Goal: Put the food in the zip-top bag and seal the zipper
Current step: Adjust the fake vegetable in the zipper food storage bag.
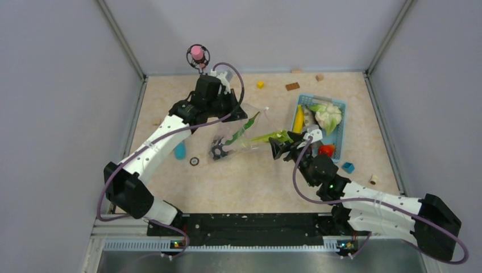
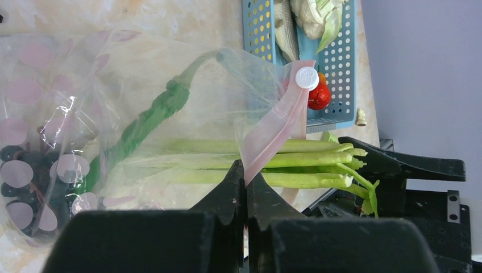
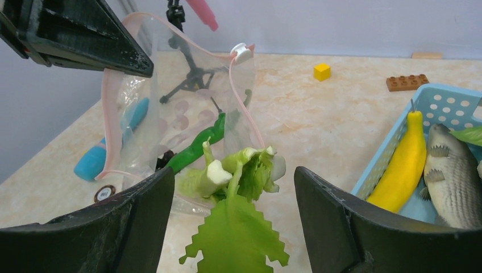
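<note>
Both grippers checked: your left gripper clamps the zipper; your right gripper, jaws apart, straddles the stalks, which point lengthwise into the bag.

Bright and even throughout, lit softly from overhead. Only faint, short shadows on the pale table beneath the arms. Small white glints along the crinkles of the zip-top bag in the left wrist view, milky where the plastic folds (contents behind it dulled and hazy). Crisp in the top view, with the enclosure walls leaning outward toward the corners. Dark and soft-edged along the bottom of both wrist views, where the left gripper and the right gripper crowd the lens. Sharper farther back, on the blue basket.
</note>
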`<act>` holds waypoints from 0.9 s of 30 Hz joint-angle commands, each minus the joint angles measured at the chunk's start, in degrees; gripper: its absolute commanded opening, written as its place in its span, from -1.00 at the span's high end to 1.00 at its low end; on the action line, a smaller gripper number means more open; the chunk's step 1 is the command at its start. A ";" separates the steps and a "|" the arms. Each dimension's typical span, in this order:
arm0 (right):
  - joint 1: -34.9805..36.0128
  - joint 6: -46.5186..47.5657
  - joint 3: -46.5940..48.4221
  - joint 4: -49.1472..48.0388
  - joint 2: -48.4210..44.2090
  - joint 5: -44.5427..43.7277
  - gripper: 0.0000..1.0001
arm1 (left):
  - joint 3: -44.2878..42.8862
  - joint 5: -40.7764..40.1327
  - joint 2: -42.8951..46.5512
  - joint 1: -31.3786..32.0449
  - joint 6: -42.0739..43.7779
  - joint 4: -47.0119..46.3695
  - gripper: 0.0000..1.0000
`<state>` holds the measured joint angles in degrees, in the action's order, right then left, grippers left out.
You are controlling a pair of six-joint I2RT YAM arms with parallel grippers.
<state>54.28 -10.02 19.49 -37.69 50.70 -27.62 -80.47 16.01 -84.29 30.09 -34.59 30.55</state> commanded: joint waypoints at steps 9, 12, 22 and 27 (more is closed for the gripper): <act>0.65 -4.89 2.65 -4.69 4.50 -8.07 -0.33 | -0.68 1.24 0.48 -0.42 -0.28 -3.14 1.00; 0.70 -5.62 4.12 -4.11 6.93 -7.85 -0.23 | -0.42 1.63 0.36 -0.37 -0.52 -3.46 1.00; 0.65 -4.96 8.60 -4.94 9.28 -2.20 0.96 | 0.37 1.92 0.53 -0.37 -0.05 -3.47 1.00; 0.65 -2.75 12.00 -3.02 8.42 6.42 1.00 | 1.70 3.99 1.21 -0.16 1.29 -4.83 1.00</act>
<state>54.37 -14.66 26.39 -39.48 60.51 -28.88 -79.59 17.74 -84.29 30.04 -34.57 29.47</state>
